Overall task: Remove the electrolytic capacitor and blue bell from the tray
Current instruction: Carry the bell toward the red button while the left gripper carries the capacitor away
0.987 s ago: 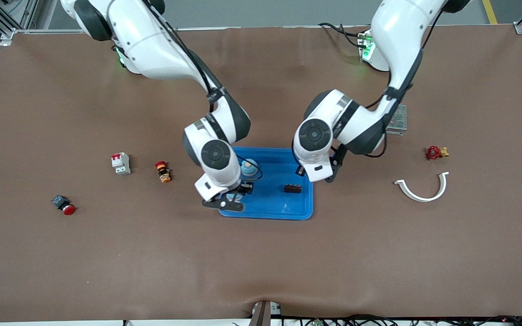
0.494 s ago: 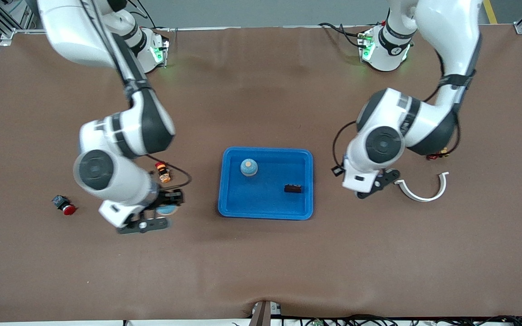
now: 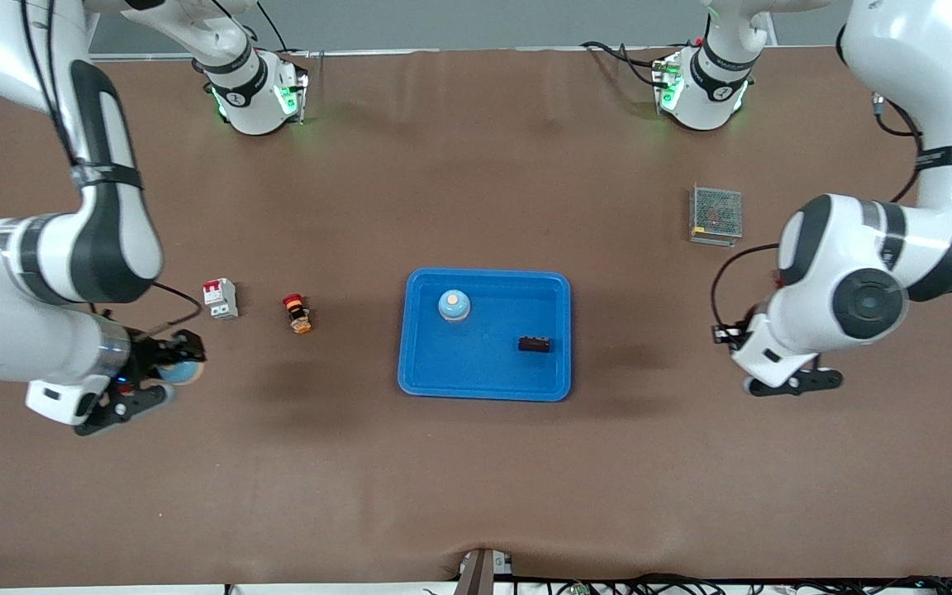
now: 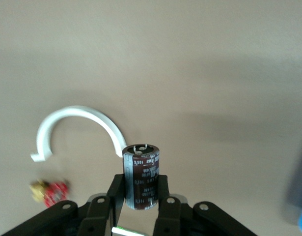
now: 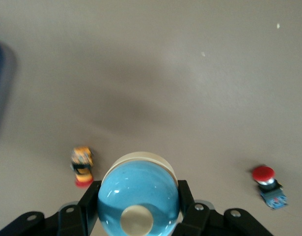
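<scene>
Right end effector (image 5: 139, 209) pinching blue bell (image 5: 139, 194), over bare desk (image 3: 476, 479) toward right arm's end, well apart from tray (image 3: 484, 388). Left end effector (image 4: 141, 206) pinching electrolytic capacitor (image 4: 141, 179), long axis level, over desk toward left arm's end. Both still travel outward before lowering.

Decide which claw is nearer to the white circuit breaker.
Right. The right claw holds a blue bell just beside the breaker, at the right arm's end. The left claw, holding a capacitor, is at the left arm's end, past the tray.
</scene>
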Controlling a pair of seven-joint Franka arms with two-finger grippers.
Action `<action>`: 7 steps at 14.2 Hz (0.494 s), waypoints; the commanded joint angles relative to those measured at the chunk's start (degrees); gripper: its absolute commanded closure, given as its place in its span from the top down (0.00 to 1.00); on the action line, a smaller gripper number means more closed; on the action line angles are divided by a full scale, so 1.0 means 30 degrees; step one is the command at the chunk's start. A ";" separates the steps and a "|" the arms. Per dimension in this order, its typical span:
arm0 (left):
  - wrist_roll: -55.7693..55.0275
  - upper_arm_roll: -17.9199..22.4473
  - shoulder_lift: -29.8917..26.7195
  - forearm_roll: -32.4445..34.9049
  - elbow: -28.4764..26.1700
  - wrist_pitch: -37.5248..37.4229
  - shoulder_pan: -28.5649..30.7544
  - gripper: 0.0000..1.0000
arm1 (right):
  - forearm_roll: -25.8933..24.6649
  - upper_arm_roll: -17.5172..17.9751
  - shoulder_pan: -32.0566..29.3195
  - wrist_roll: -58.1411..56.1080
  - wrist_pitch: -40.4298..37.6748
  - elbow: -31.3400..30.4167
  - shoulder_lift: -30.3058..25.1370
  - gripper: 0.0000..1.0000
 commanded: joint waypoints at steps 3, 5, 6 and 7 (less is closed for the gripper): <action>0.5019 -0.0117 0.0734 0.1089 -0.0230 0.2659 0.1771 0.00 | 0.0216 0.0463 -0.2930 -0.5250 0.2292 -0.4815 -0.2266 0.54; 0.6137 -0.0030 0.1378 0.1118 -0.0172 0.3919 0.1920 0.00 | 0.0216 0.0463 -0.3605 -0.6513 0.3728 -0.6308 -0.2588 0.54; 0.6461 -0.0029 0.1700 0.1408 -0.0172 0.4506 0.2094 0.00 | 0.0216 0.0463 -0.3811 -0.6896 0.4489 -0.7157 -0.2792 0.54; 0.6464 -0.0058 0.2080 0.1701 -0.0172 0.4976 0.2270 0.00 | 0.0216 0.0463 -0.4016 -0.7248 0.5338 -0.8006 -0.3026 0.54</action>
